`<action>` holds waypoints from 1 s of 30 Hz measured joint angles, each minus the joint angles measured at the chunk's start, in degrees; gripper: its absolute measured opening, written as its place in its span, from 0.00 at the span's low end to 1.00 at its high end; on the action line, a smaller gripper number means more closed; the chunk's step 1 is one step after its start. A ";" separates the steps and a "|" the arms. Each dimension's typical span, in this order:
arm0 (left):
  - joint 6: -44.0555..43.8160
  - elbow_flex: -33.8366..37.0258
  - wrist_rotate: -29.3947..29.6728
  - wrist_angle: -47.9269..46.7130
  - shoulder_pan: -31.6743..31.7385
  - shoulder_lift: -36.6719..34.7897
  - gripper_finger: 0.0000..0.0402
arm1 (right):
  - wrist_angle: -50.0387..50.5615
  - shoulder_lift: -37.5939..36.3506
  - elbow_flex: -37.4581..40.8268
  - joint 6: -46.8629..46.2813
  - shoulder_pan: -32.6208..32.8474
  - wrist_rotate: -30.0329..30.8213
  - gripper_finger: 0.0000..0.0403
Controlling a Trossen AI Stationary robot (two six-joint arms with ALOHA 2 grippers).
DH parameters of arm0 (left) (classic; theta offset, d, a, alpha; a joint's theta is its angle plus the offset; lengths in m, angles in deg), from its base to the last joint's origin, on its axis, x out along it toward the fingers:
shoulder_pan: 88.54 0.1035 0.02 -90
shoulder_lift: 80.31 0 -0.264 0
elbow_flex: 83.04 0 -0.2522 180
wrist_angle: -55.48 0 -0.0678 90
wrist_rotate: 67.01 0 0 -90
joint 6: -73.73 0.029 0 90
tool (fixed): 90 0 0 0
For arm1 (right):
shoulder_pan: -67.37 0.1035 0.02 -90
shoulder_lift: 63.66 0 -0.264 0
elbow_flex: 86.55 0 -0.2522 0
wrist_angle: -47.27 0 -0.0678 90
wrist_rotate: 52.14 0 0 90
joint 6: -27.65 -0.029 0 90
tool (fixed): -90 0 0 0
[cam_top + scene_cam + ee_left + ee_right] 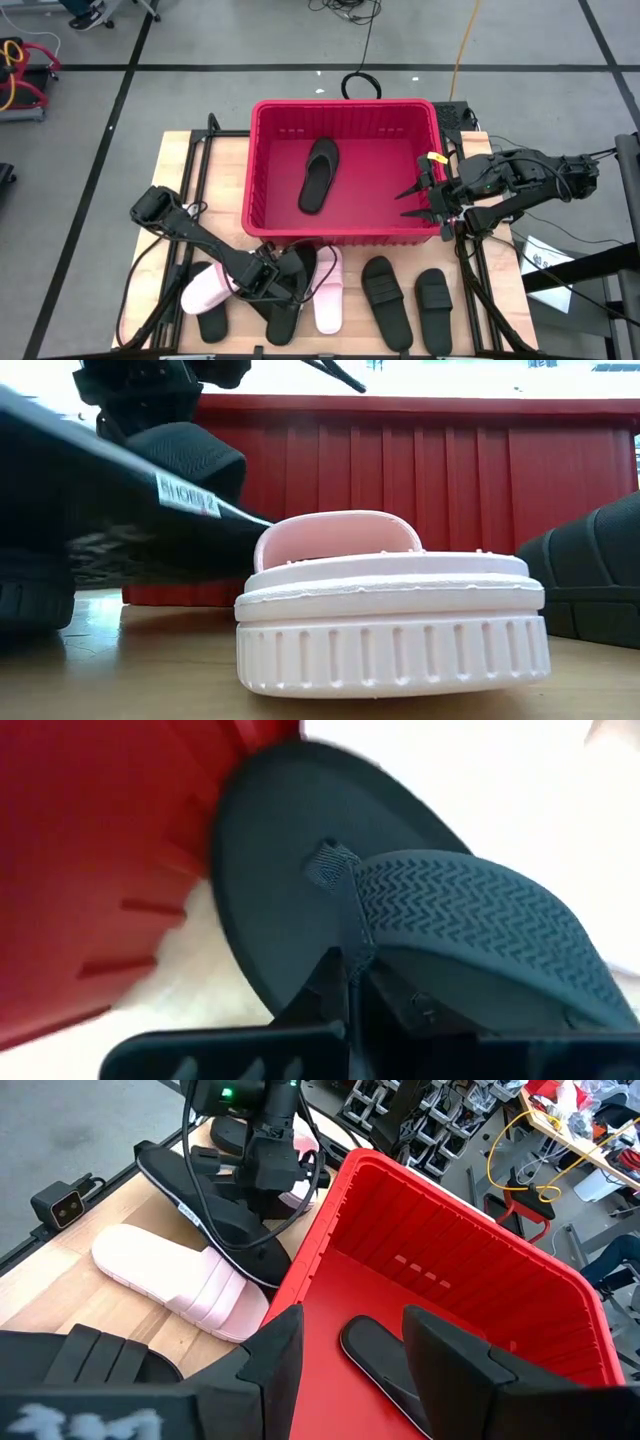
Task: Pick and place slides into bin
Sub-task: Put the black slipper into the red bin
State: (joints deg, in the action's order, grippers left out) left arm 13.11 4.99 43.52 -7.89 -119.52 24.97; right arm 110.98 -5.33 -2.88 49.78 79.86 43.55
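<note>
Fingers of your left gripper (270, 280) are pinched on a black slide (290, 290) at its strap, the slide tilted up just outside the bin (345, 112)'s near wall. This looks like the lift step; next you likely need height to clear that wall, then a carry inward. Your right gripper (415, 198) hovers spread and empty over the bin's right side, possibly in your path. One black slide in the bin (320, 175) already lies flat; the pink slide (329, 288) sits touching your load.
</note>
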 joint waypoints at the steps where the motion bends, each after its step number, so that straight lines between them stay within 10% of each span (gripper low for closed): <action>1: 0.00 -0.29 -1.11 -0.19 0.02 -0.43 0.01 | 0.01 0.00 -0.01 0.00 0.00 0.00 0.41; 18: 8.87 -14.48 -5.50 -0.22 -1.37 -11.64 0.00 | -0.01 0.02 0.01 0.00 0.00 0.01 0.41; 30: 14.35 -30.81 3.63 -10.88 7.94 -12.75 0.00 | -0.01 0.02 0.01 0.00 0.00 0.02 0.41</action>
State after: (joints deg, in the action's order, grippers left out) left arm 27.46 -25.81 47.15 -18.77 -111.58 12.22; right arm 110.97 -5.31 -2.87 49.77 79.86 43.57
